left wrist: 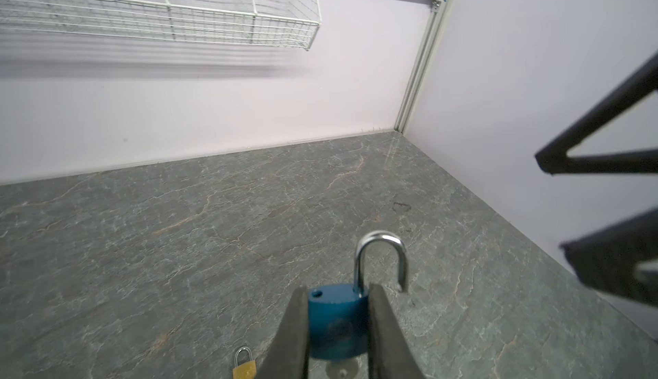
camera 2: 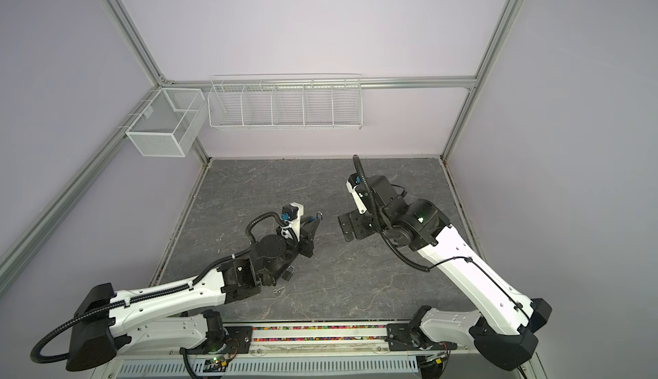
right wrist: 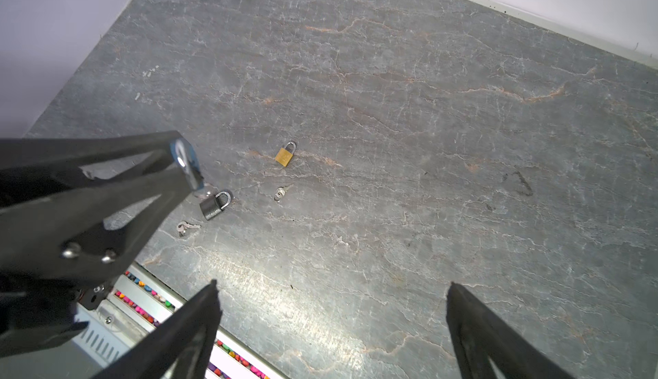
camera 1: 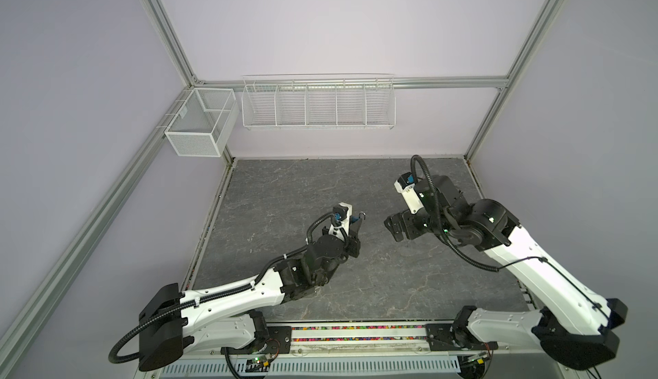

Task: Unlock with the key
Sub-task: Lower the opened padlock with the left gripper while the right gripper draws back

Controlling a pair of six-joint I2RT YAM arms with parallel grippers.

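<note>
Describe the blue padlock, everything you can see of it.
The blue padlock has a rounded blue body, metal by its look, and a silvery shackle. It is open: one shackle leg is out, its hole bare. The left claw pinches the body from both sides, clear of the table. A silvery piece under it, perhaps the key, is mostly hidden.
</note>
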